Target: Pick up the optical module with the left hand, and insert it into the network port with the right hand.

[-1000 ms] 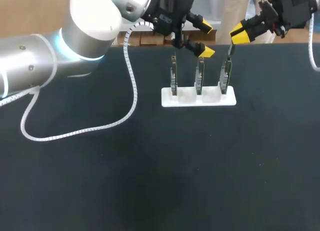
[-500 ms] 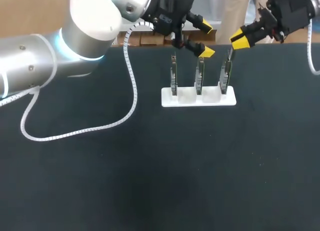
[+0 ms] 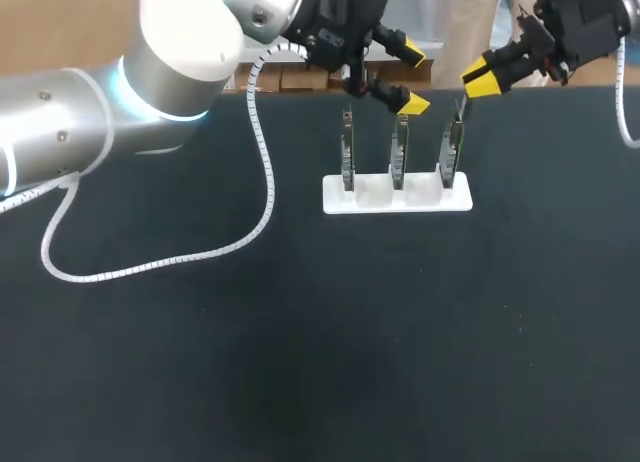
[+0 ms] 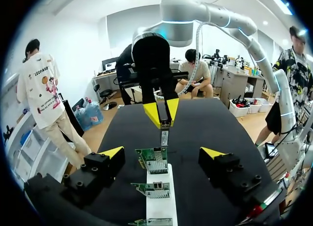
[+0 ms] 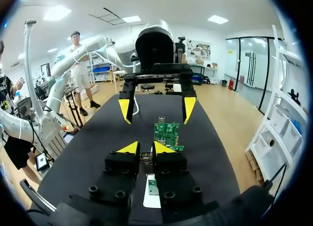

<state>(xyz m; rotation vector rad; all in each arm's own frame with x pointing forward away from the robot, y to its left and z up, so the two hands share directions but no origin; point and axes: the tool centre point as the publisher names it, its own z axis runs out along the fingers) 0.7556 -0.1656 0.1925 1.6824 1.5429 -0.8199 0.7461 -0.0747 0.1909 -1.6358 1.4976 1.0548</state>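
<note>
Right claw [image 3: 478, 77]: clenched on the optical module [image 4: 165, 137], a small slim piece hanging down from the yellow tips. The module sits just above the top edge of the rightmost network card [image 3: 452, 154]; whether they touch cannot be told. Left claw [image 3: 411, 77]: released, fingers wide apart, holding nothing, poised over the middle card [image 3: 400, 154] near the far edge of the table [image 3: 300, 332]. Three cards stand upright in a row in a white holder [image 3: 460, 202], with the third card [image 3: 347, 157] at the right end. The holder rests on the black table. A white coiled cable [image 3: 262, 172] trails from the left arm [image 3: 80, 112] across the table.
</note>
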